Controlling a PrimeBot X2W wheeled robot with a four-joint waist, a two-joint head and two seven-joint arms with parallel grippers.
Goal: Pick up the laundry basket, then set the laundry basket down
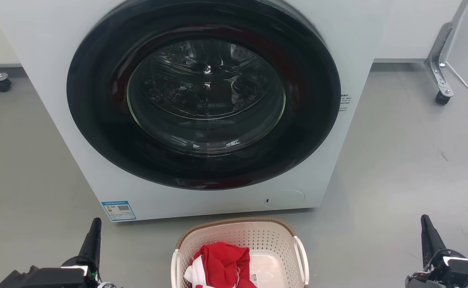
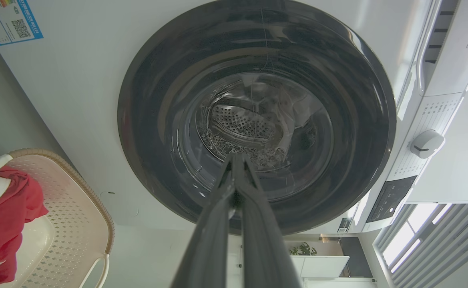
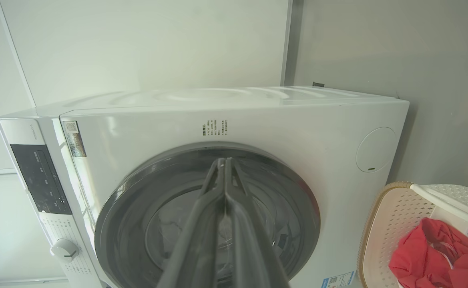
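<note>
The laundry basket (image 1: 270, 240) is cream-white with perforated sides, a brown woven rim and white loop handles. It stands on the floor at the bottom middle of the head view, just before the washer, and holds a red and white cloth (image 1: 221, 262). It also shows as the basket (image 2: 77, 208) at the left wrist view's lower left and the basket (image 3: 394, 216) at the right wrist view's lower right. My left gripper (image 1: 95, 228) is shut and empty, well left of the basket. My right gripper (image 1: 426, 224) is shut and empty, well right of it.
A white front-loading washer (image 1: 57, 60) with a closed dark round door (image 1: 203, 92) stands close behind the basket. Grey floor spreads on both sides. A metal leg with a caster (image 1: 442, 96) stands at the back right, another caster (image 1: 1, 85) at the far left.
</note>
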